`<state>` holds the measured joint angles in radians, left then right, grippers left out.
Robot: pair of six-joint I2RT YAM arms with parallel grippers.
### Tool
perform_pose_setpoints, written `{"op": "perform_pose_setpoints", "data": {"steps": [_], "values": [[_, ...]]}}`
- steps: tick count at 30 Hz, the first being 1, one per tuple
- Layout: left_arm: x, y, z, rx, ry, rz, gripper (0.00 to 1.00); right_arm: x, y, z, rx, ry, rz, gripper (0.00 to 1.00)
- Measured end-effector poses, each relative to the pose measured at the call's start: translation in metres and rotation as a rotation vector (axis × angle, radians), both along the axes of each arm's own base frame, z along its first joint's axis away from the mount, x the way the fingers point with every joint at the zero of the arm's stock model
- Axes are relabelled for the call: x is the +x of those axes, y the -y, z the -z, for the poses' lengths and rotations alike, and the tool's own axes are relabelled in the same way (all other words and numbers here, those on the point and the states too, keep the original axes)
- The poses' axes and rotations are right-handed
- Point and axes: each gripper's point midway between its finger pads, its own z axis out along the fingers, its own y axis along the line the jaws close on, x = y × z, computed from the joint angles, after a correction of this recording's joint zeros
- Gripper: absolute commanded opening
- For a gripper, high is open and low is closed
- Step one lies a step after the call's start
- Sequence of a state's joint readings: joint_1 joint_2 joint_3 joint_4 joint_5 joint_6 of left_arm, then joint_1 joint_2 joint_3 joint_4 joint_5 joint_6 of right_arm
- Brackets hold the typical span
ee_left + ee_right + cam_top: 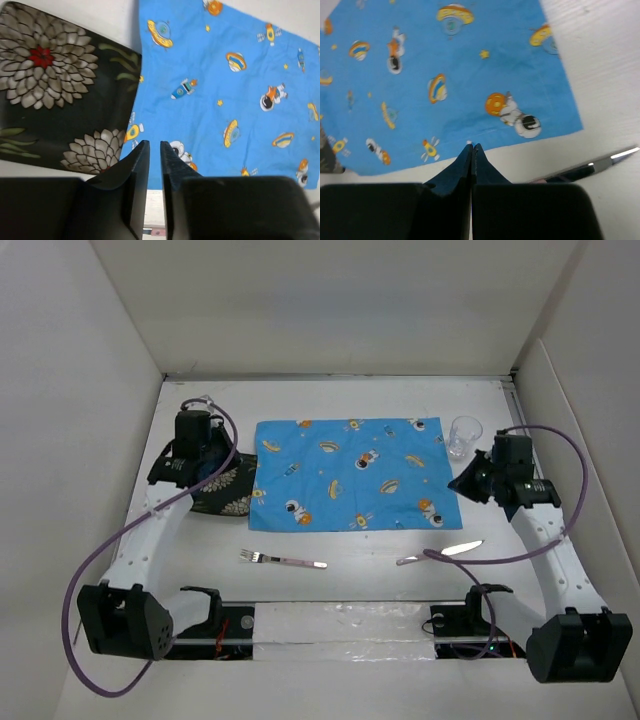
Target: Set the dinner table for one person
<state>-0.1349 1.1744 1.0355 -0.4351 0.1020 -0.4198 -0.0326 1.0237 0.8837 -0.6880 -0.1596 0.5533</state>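
From above: a large white surface [350,585] fills the view, walled in by white panels. A blue placemat [352,473] printed with cartoon astronauts and planets lies flat at its middle. A dark floral plate [232,495] sits just beside the mat's left edge, partly hidden under the left arm [150,530]. A clear glass [464,436] stands upright off the mat's far right corner. Nearer the arm bases, a fork [283,560] lies left of centre and a knife [440,553] right of centre, well apart. The right arm [555,540] reaches toward the mat's right edge.

Left wrist: the left fingers [137,165] show a narrow slit between them and hold nothing. Beyond them, the plate [60,90] is on the left and the placemat [225,90] on the right.

Right wrist: the right fingers [462,165] are pressed together, holding nothing, above bare surface [610,75] near the mat's [445,75] near edge. The knife [590,167] lies to the right.
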Motion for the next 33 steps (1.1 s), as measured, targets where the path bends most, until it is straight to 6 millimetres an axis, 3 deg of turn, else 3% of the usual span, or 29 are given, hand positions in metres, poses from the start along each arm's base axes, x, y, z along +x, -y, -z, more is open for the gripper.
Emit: {"op": "perform_pose_setpoints", "data": {"steps": [3,5,8,9,16,20,24,31,32,33], "values": [[-0.001,-0.015,-0.008,0.014,0.029,-0.066,0.06,0.001,-0.031,-0.011,0.022,0.041,-0.100,0.00],[-0.003,-0.034,0.000,0.015,0.013,-0.143,0.19,0.000,-0.053,-0.012,0.027,0.038,-0.170,0.00],[-0.012,-0.063,0.027,-0.014,-0.049,-0.275,0.38,-0.004,-0.081,-0.008,0.023,0.025,-0.262,0.03],[-0.018,-0.072,0.039,-0.029,-0.079,-0.320,0.40,-0.007,-0.088,-0.006,0.022,0.021,-0.287,0.04],[-0.054,-0.104,0.091,-0.164,-0.209,-0.548,0.46,-0.022,-0.121,-0.006,0.025,0.027,-0.411,0.28],[-0.067,-0.129,0.116,-0.224,-0.245,-0.689,0.50,-0.032,-0.139,-0.005,0.040,0.033,-0.481,0.30],[-0.069,-0.149,0.137,-0.259,-0.276,-0.787,0.50,-0.042,-0.154,-0.003,0.051,0.023,-0.543,0.30],[-0.043,-0.156,0.147,-0.305,-0.237,-0.790,0.48,-0.050,-0.165,0.006,0.050,-0.011,-0.607,0.30],[-0.040,-0.156,0.148,-0.308,-0.234,-0.789,0.30,-0.051,-0.167,0.009,0.046,-0.019,-0.619,0.30],[-0.037,-0.157,0.151,-0.313,-0.236,-0.789,0.30,-0.052,-0.169,0.011,0.045,-0.025,-0.630,0.30]]}}
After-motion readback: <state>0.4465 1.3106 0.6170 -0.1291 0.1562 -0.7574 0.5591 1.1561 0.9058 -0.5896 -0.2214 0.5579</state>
